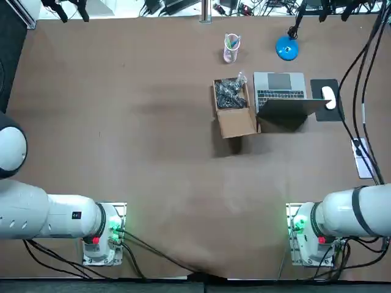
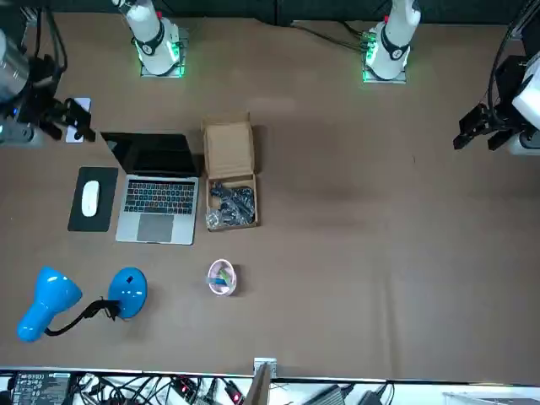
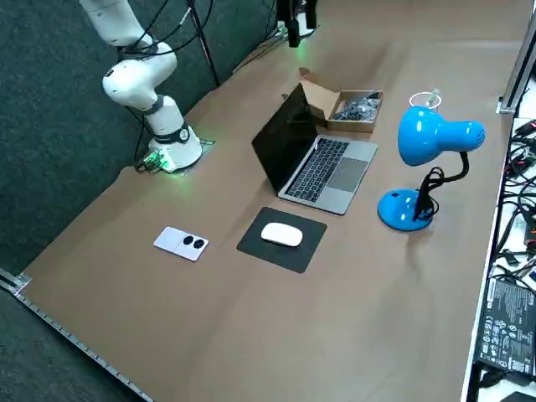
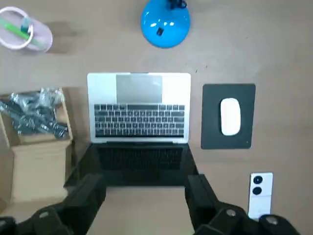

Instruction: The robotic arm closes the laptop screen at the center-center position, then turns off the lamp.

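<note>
The right gripper hangs with its fingers spread and empty, just behind the raised lid of the laptop, which stands open between a cardboard box and a mouse pad. I'd press mid-edge and ease the lid down gently so the base stays put, with the blue lamp beyond it next. I can't read any brand or writing.

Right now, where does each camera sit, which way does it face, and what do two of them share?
Top: overhead, looking straight down; right arm's base at the bottom.
Front: across the table, facing the robot; right gripper at the left.
Right side: raised at the robot's right, looking diagonally down; base shows.
Right wrist: on the wrist, looking past the open fingers at the laptop.
Shared: all four show the laptop and blue lamp.
</note>
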